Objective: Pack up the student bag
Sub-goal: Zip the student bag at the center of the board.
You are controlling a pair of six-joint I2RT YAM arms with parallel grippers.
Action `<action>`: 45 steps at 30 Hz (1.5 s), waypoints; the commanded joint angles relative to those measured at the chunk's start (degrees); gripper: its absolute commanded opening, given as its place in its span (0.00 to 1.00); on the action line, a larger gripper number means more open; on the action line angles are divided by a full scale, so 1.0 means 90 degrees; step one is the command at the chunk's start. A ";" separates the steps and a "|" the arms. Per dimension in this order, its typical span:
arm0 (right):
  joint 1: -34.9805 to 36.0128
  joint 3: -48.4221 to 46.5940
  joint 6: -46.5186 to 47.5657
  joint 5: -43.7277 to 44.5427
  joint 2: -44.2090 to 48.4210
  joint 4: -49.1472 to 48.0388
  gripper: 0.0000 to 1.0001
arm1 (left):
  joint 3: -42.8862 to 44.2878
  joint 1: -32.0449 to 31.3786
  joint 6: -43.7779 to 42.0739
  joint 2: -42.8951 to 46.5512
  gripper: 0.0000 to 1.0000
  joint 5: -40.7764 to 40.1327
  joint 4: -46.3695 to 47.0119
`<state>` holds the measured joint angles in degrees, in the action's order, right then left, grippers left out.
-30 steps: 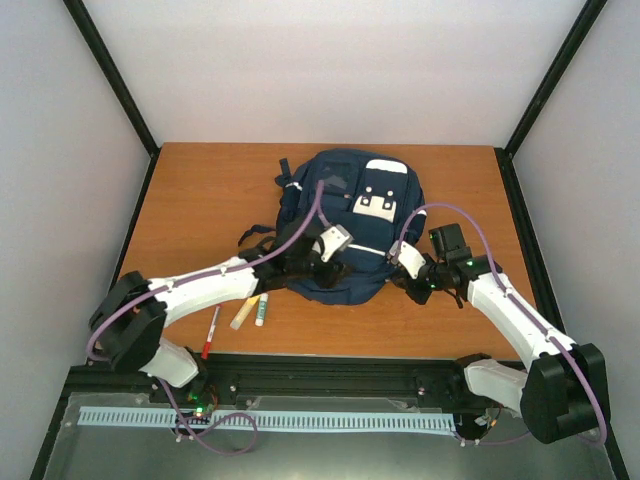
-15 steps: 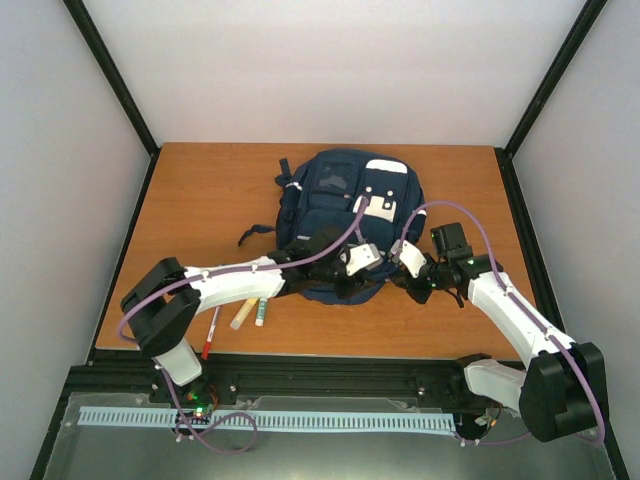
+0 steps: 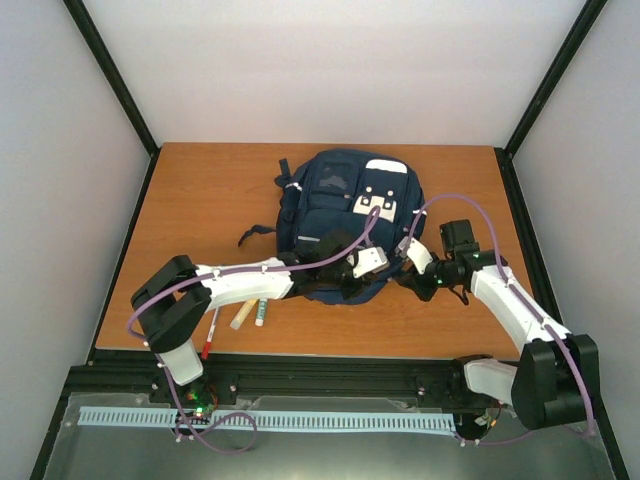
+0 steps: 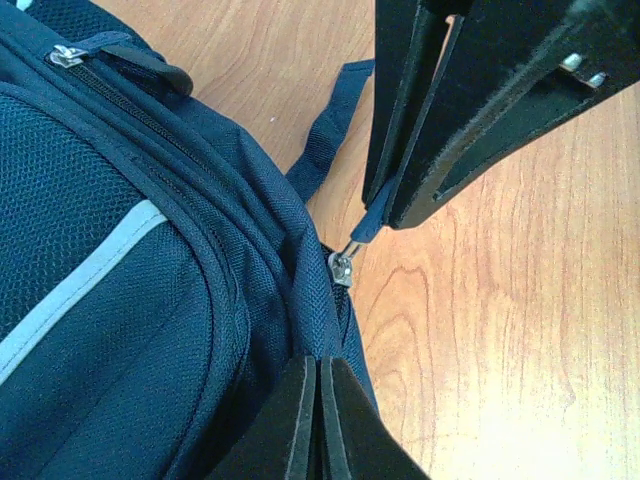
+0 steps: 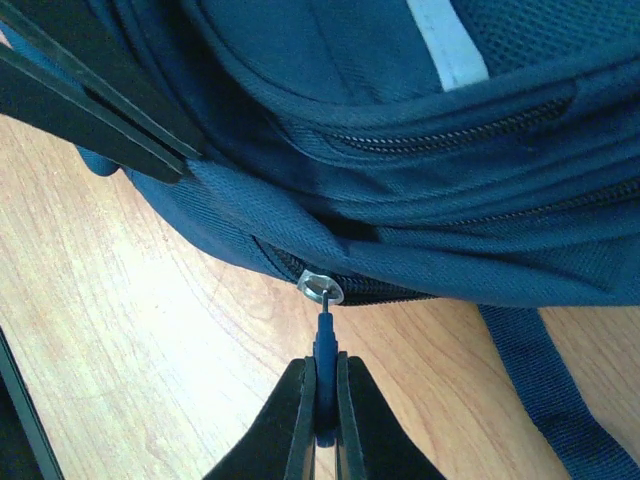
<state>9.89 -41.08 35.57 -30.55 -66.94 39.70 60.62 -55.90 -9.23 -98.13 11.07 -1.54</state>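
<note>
The student bag (image 3: 340,205), navy with pale stripes, lies in the middle of the table. At its near edge my left gripper (image 4: 318,362) is shut on a fold of the bag's fabric (image 4: 310,300), just beside the metal zipper slider (image 4: 342,268). My right gripper (image 5: 326,365) is shut on the blue zipper pull (image 5: 325,335), which hangs from that slider (image 5: 320,288). In the top view the left gripper (image 3: 352,277) and the right gripper (image 3: 405,268) sit close together at the bag's near right corner. The zipper line looks closed where it shows.
A red pen (image 3: 211,333), a beige marker (image 3: 244,312) and a white stick (image 3: 261,310) lie on the wood near the front left. A loose strap (image 5: 540,390) trails from the bag beside the right gripper. Black frame posts border the table.
My left arm swung right along the bag's near edge, and its jaws went from open to shut on the fabric. The right gripper kept its hold and shifted slightly.
</note>
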 commanded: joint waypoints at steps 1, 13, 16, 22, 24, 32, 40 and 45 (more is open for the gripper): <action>-0.0510 -0.0329 0.0263 -0.0171 -0.0221 -0.0103 0.03 | 0.0208 -0.0052 0.0118 0.0296 0.01 -0.0514 0.0031; -0.1610 -0.1007 0.0283 -0.0132 -0.2141 -0.0760 0.03 | -0.0254 -0.0057 0.0626 0.1221 0.01 -0.0338 0.0093; -0.1655 -0.1255 0.0016 -0.0154 -0.2514 -0.1033 0.03 | -0.0439 -0.0052 0.0750 0.1386 0.01 -0.0274 0.0182; -0.1655 -0.1588 -0.0409 -0.0458 -0.2902 -0.1208 0.03 | -0.0555 -0.0047 0.0786 0.1418 0.01 -0.0321 0.0134; -0.1647 -0.1482 -0.0462 -0.0382 -0.2810 -0.1368 0.03 | -0.0583 -0.0045 0.0800 0.1427 0.01 -0.0316 0.0154; -0.1654 -0.1259 -0.0686 0.0030 -0.2653 -0.1691 0.03 | -0.0596 -0.0058 0.0923 0.1452 0.01 -0.0293 0.0248; -0.1656 -0.0989 0.0037 -0.0762 -0.1111 -0.0609 0.49 | -0.0316 -0.0049 0.1308 0.1494 0.16 -0.0551 -0.0069; -0.1650 -0.1119 0.0121 -0.0711 0.0217 0.0034 1.00 | -0.0274 -0.0028 0.1957 0.1826 0.65 -0.1627 -0.0264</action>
<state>-4.75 -50.35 34.74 -36.03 -72.20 35.03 55.24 -56.16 3.27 -86.04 4.29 -3.84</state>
